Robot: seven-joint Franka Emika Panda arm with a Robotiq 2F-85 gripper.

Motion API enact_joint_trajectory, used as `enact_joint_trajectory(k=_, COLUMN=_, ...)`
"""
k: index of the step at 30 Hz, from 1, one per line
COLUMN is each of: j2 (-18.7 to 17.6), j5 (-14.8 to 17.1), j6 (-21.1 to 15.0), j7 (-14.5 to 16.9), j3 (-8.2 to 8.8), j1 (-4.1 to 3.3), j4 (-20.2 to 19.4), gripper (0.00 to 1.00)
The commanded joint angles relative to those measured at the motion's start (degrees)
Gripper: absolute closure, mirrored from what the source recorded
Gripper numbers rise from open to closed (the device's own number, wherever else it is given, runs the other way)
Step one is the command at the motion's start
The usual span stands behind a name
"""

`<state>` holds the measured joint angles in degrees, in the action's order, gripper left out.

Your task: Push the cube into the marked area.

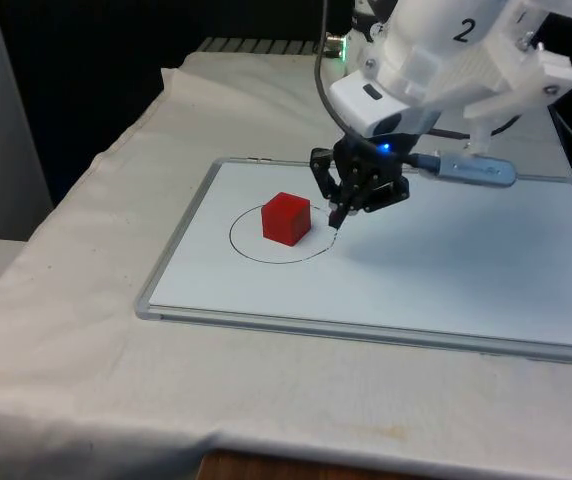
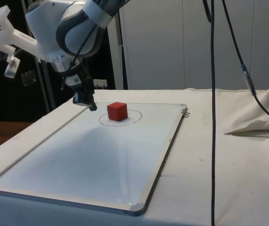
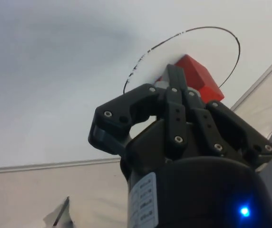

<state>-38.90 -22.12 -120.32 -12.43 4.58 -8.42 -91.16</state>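
A red cube (image 1: pixel 286 218) (image 2: pixel 117 111) (image 3: pixel 200 78) sits inside the black circle (image 1: pixel 251 238) (image 2: pixel 133 117) drawn on the whiteboard (image 1: pixel 446 270) (image 2: pixel 101 160). It stands upright, a little towards the front view's right half of the circle. My black gripper (image 1: pixel 336 217) (image 2: pixel 92 106) (image 3: pixel 174 71) is shut with nothing in it. Its tips point down, well above the board at the circle's line, on the front view's right of the cube. A short gap shows between the tips and the cube.
The whiteboard has a raised metal rim (image 1: pixel 176 312) and lies on the white cloth (image 1: pixel 86 300). In the side view, black cables (image 2: pixel 213 94) hang beside the board, and a fold of cloth (image 2: pixel 261 117) rises past them.
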Motion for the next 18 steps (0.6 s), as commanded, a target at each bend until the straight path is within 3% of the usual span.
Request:
enact_joint_trajectory(k=1, j2=0.2, j5=0.3, j6=0.0, j7=-0.2, j3=-0.29, j1=-0.06, j4=0.2, gripper=1.00)
enact_joint_trajectory(k=8, j2=0.2, j5=1.3, j6=-0.9, j7=-0.8, j3=-1.72, j1=0.29, j4=0.9, gripper=1.00)
enact_joint_trajectory(k=9, j2=0.0, j5=0.7, j6=-0.3, j7=-0.9, j3=-1.38, j1=0.00, j4=1.0, gripper=1.00)
enact_joint_trajectory(k=10, j2=0.2, j5=1.5, j6=-1.1, j7=-0.9, j3=-1.78, j1=0.34, j4=0.8, gripper=1.00)
enact_joint_trajectory(k=15, j2=0.3, j5=3.7, j6=-2.6, j7=-0.9, j3=-2.06, j1=0.52, j4=0.5, gripper=1.00)
enact_joint_trajectory(k=17, j2=0.0, j5=3.4, j6=-1.7, j7=-0.9, j3=-1.66, j1=0.11, j4=0.9, gripper=1.00)
enact_joint_trajectory(k=18, j2=0.4, j5=4.5, j6=-3.0, j7=-0.9, j3=-2.06, j1=0.52, j4=0.3, gripper=1.00)
